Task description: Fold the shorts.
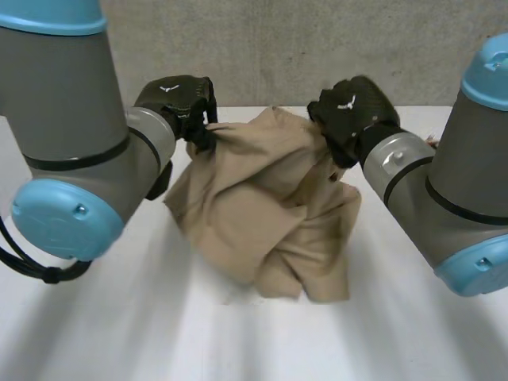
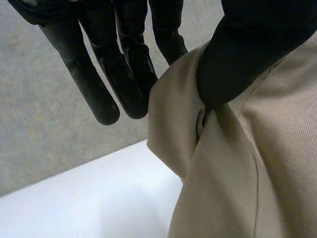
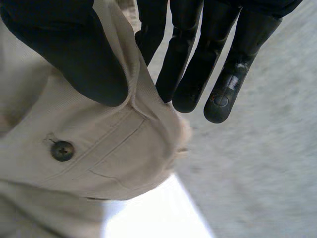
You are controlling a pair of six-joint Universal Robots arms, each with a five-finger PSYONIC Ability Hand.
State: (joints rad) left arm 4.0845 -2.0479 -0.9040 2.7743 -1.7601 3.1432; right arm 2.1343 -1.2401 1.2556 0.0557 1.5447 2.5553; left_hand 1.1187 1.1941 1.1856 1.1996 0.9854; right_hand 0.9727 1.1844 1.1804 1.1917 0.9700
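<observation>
Over the white table [image 1: 119,333] your left hand [image 1: 178,99] and right hand [image 1: 349,111] each pinch the top edge of the shorts [image 1: 262,214] — soft, limp cloth, best held at those corners.

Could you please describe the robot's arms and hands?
The left arm and right arm are thick grey tubes with round light-blue joint caps and a silver band at the wrist. The left hand and right hand are black, each with a white mark on its back; their fingers are smooth and round-tipped.
</observation>
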